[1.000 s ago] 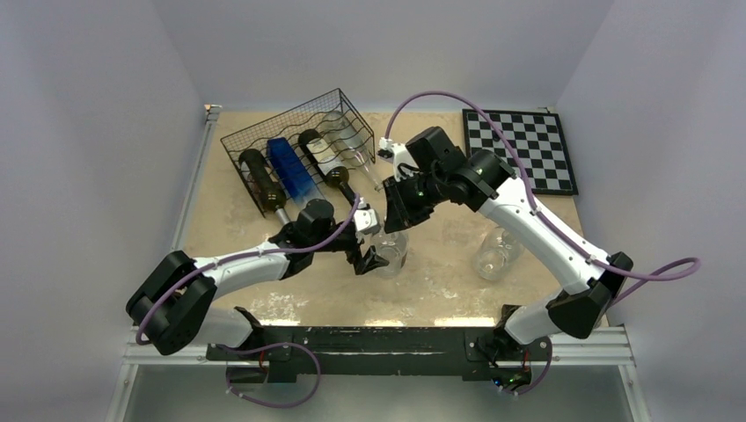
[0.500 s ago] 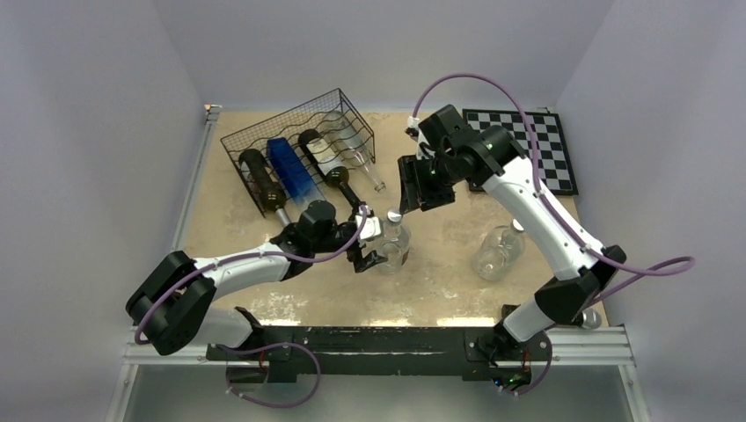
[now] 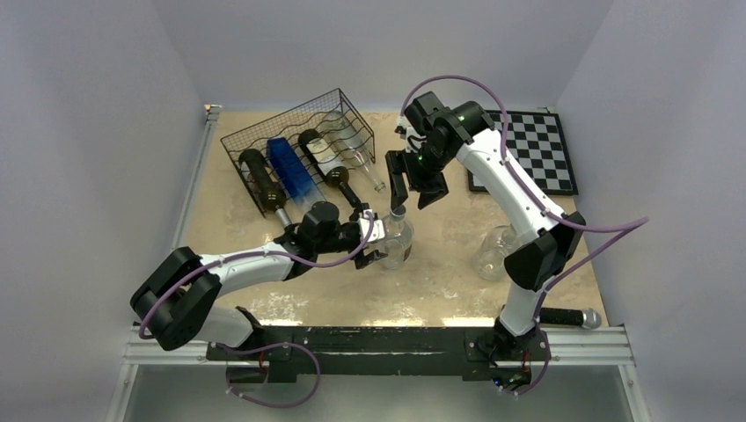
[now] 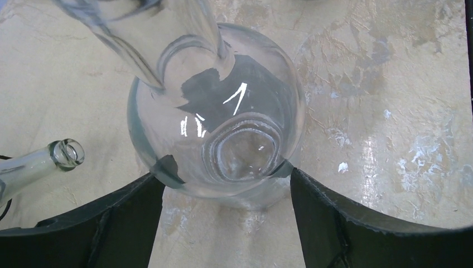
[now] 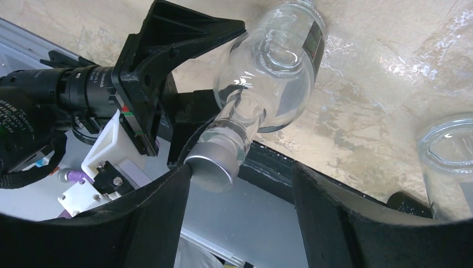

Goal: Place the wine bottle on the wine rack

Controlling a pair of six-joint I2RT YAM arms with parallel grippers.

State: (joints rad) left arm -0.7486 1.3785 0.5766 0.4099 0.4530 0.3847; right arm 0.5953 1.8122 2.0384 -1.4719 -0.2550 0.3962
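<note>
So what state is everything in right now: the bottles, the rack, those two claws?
Clear glass bottle with silver cap: upright, capped, gripped at its body.
Left gripper: shut on that bottle.
Right gripper: open, at the cap, not closed on it.
Second clear glass bottle: upright, untouched.
Black wire-mesh wine rack: holds four bottles lying down.

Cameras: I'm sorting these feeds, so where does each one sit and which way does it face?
Top external: above and behind the left arm and right arm, looking down on the table; both show.
Left wrist: on the left arm, looking down at the bottle between its own fingers.
Right wrist: above, looking down onto the bottle's cap; its own fingers frame it.
Shared: all three show that bottle.
</note>
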